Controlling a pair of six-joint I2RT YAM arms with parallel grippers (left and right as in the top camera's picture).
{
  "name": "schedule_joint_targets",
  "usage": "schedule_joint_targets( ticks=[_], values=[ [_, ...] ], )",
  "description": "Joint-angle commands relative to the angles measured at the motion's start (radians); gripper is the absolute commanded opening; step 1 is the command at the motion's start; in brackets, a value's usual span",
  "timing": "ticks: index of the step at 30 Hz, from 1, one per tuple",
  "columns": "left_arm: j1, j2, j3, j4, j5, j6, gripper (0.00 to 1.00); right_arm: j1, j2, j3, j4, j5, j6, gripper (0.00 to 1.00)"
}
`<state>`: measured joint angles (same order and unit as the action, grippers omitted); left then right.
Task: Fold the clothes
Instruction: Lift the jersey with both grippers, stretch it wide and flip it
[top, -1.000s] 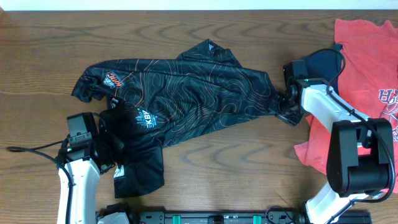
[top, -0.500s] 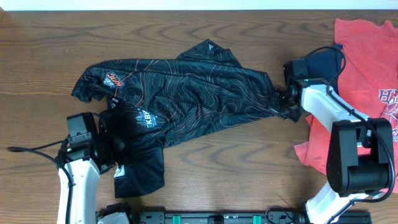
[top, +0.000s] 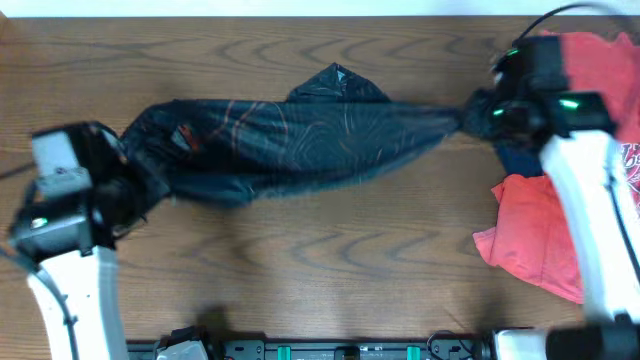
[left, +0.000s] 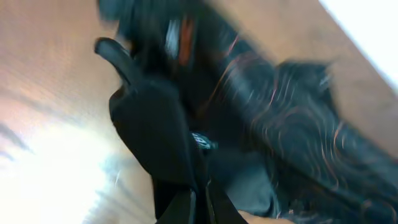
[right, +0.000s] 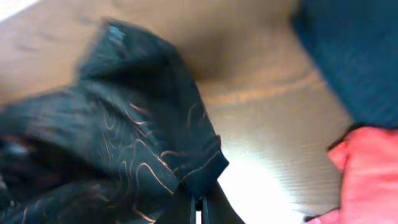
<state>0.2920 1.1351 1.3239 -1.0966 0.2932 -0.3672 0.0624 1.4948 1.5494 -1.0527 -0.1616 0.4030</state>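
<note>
The left fingers (left: 179, 210) are pressed together on a dark fold of the jersey (top: 300, 135). The right fingers (right: 184, 211) are pinched shut on a corner of its hem. The jersey is stretched between them in a long band over the far half of the table (top: 320, 270), casting a soft shadow on the wood. A red shirt (top: 540, 250) and a navy garment (top: 515, 160) lie at the table's right edge. All views are blurred.

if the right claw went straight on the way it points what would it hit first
The black jersey: the right claw is shut on its edge and the rest lies right ahead. Past it, probably the wooden table; depth is unclear.
</note>
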Motion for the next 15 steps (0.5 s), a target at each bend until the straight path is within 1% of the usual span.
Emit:
schedule_joint_targets(
  ticks=[1, 4, 7, 11, 15],
  values=[
    [0.003, 0.018, 0.180, -0.058, 0.009, 0.027, 0.06, -0.020, -0.072, 0.080, -0.046, 0.014, -0.068, 0.01],
    [0.003, 0.035, 0.346, -0.105, 0.010, 0.027, 0.06, -0.030, -0.144, 0.135, -0.065, 0.039, -0.091, 0.01],
    [0.003, 0.044, 0.494, -0.107, 0.010, 0.027, 0.06, -0.039, -0.229, 0.169, -0.029, 0.108, -0.089, 0.01],
    [0.003, 0.050, 0.608, -0.082, 0.009, 0.027, 0.06, -0.045, -0.316, 0.180, 0.040, 0.183, -0.090, 0.01],
    [0.003, 0.064, 0.631, -0.033, 0.009, 0.027, 0.06, -0.045, -0.349, 0.180, 0.066, 0.241, -0.094, 0.01]
  ],
)
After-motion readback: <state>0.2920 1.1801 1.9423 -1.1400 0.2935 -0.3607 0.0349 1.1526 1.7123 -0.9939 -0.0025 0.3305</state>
